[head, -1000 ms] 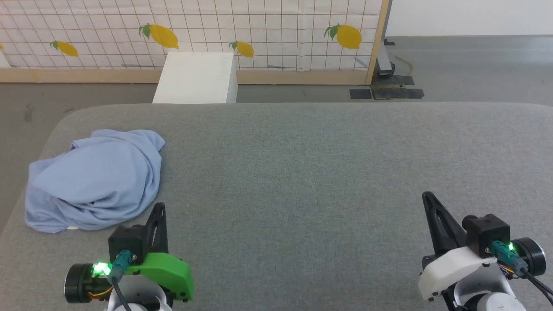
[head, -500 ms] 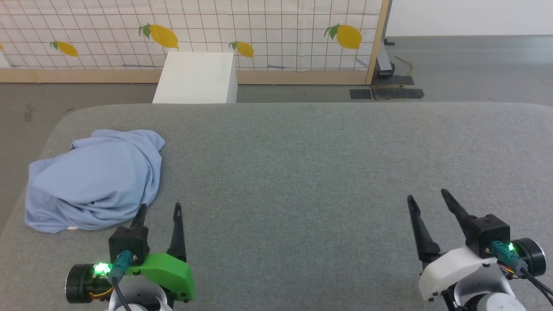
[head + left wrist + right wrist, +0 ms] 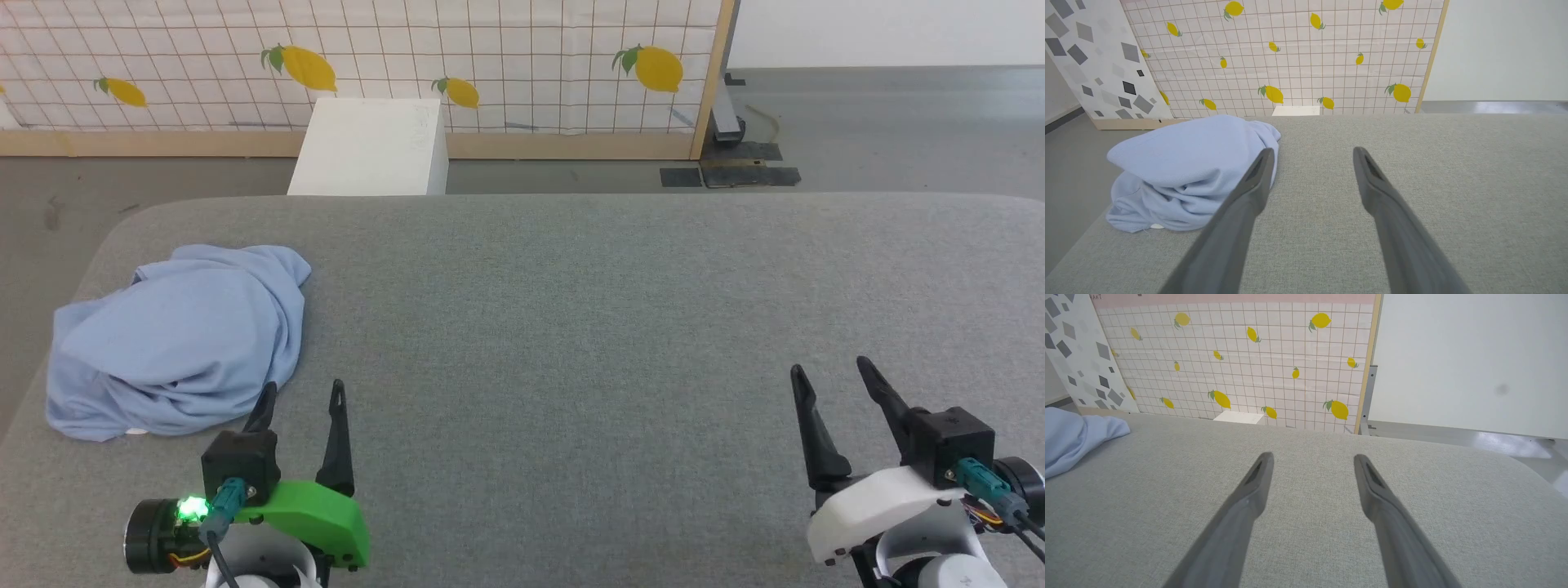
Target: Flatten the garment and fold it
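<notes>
The garment [image 3: 175, 339] is a soft, light blue heap, all bunched up. It lies on the left end of the grey table [image 3: 571, 327], close to the table's left edge. The left gripper [image 3: 303, 385] is at the table's near side, just beside the heap, its fingers apart and holding nothing. The right gripper [image 3: 829, 365], at the table's near right, is the same. A second ago both were closed. The heap has not moved. Wide grey table top runs from the heap to the table's right edge.
</notes>
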Tool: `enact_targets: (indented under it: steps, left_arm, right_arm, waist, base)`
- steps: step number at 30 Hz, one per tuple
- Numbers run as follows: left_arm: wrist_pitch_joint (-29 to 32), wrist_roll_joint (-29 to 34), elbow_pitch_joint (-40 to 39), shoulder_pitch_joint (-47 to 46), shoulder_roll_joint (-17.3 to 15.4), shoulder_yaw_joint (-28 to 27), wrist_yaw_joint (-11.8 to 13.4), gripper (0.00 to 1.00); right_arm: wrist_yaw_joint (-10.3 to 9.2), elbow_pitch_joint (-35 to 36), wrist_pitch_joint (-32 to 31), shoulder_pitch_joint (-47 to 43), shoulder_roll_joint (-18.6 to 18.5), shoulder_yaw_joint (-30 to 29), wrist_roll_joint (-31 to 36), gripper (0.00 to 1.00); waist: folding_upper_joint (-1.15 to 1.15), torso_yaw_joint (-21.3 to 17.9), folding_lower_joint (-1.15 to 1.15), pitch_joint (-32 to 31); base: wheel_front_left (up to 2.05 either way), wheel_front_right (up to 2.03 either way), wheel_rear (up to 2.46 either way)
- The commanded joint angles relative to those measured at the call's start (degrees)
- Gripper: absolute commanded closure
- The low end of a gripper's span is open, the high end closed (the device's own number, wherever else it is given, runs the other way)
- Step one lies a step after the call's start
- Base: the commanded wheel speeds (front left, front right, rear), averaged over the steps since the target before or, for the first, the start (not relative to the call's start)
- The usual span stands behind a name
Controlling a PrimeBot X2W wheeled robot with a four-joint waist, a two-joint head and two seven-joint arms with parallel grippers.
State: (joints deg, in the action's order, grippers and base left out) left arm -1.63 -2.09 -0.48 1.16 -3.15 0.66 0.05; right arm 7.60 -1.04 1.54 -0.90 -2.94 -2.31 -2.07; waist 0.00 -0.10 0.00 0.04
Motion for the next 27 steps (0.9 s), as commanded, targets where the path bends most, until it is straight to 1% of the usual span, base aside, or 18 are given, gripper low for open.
enact_targets:
  steps: [1, 27]
  left_arm:
    - [-0.6, -0.6, -0.3, 0.6, 0.0, 0.0, 0.1, 0.0]
    - [-3.7, -2.7, -1.3, 2.2, 0.1, -0.2, 0.4, 0.0]
  right_arm:
    - [-0.02, -0.3, 0.7, 0.3, 0.0, -0.5, -0.8, 0.0]
    - [-0.04, -1.8, 3.7, 0.1, 0.0, -3.7, -4.7, 0.0]
  waist:
    - [0.0, 0.0, 0.0, 0.0]
    - [0.0, 0.2, 0.0, -0.9]
  base:
    - [0.0, 0.0, 0.0]
    - [0.0, 0.0, 0.0]
